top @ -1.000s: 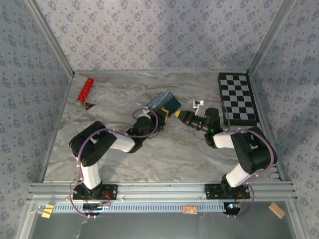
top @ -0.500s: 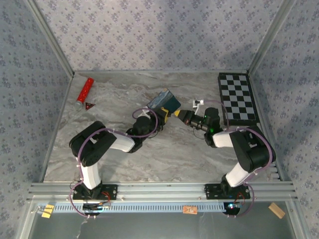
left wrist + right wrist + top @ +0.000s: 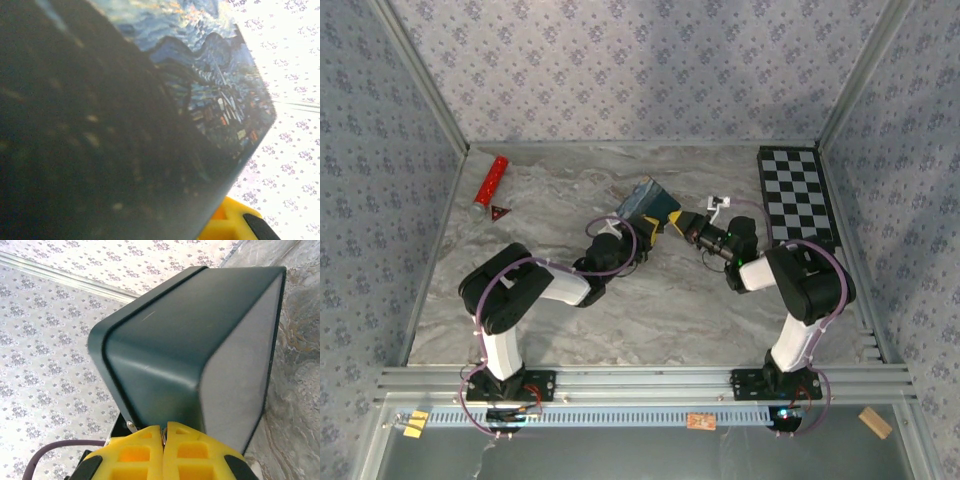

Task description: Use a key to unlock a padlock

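The blue painted tin [image 3: 655, 203] hangs tilted above the table's middle; its painted lid [image 3: 200, 85] looms close in the left wrist view. My left gripper [image 3: 647, 228] is shut on the tin's near edge, with one yellow finger [image 3: 232, 222] showing and the other hidden behind the tin. My right gripper [image 3: 677, 222] is shut right under the tin's dark green side [image 3: 165, 355]. A thin silvery sliver, the key [image 3: 164, 434], is pinched between its pads. A small black lump with a silvery part, the padlock [image 3: 129, 426], peeks out at the tin's lower left corner.
A red cylinder [image 3: 490, 183] and a small dark-red triangle [image 3: 500, 211] lie at the far left. A checkered board [image 3: 798, 195] lies along the right wall. Patterned walls close in the marble table [image 3: 650, 310] on three sides.
My right gripper has moved up and left, closer under the tin, and its forearm swung with it. The tin tipped slightly. The left arm stayed put.
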Robot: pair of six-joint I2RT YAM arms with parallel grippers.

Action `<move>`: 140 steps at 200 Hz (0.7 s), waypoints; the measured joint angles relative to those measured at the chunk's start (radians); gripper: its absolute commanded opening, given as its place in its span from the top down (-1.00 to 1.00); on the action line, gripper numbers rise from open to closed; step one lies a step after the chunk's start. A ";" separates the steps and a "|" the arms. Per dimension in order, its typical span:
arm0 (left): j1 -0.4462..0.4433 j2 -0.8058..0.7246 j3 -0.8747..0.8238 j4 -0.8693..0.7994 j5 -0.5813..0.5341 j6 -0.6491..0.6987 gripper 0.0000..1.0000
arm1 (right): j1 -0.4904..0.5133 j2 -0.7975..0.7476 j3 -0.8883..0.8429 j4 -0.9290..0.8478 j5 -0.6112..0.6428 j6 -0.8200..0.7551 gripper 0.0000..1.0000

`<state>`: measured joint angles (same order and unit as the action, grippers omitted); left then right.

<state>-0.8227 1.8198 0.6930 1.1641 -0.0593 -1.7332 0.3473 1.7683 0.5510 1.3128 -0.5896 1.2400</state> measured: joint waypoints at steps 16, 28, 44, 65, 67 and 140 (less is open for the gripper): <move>0.000 0.000 0.000 0.007 0.003 -0.002 1.00 | 0.006 0.002 0.005 0.003 0.015 0.009 1.00; 0.000 0.000 0.000 0.006 0.006 -0.004 1.00 | 0.014 0.002 0.005 -0.003 0.037 0.009 1.00; 0.000 0.000 -0.002 0.006 0.008 -0.003 1.00 | 0.027 -0.014 -0.005 -0.019 0.077 0.000 1.00; -0.002 -0.019 -0.019 -0.001 0.033 0.005 1.00 | 0.045 -0.070 -0.054 -0.043 0.123 -0.014 1.00; -0.003 -0.023 -0.023 -0.003 0.035 0.006 1.00 | 0.048 -0.077 -0.059 -0.047 0.126 -0.016 1.00; -0.017 -0.104 -0.075 -0.043 0.059 0.054 1.00 | 0.172 -0.299 -0.121 -0.286 0.373 -0.102 1.00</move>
<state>-0.8398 1.7161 0.6182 1.1213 -0.0002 -1.6794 0.5198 1.4693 0.4305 1.0264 -0.2169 1.1381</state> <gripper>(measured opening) 0.141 0.050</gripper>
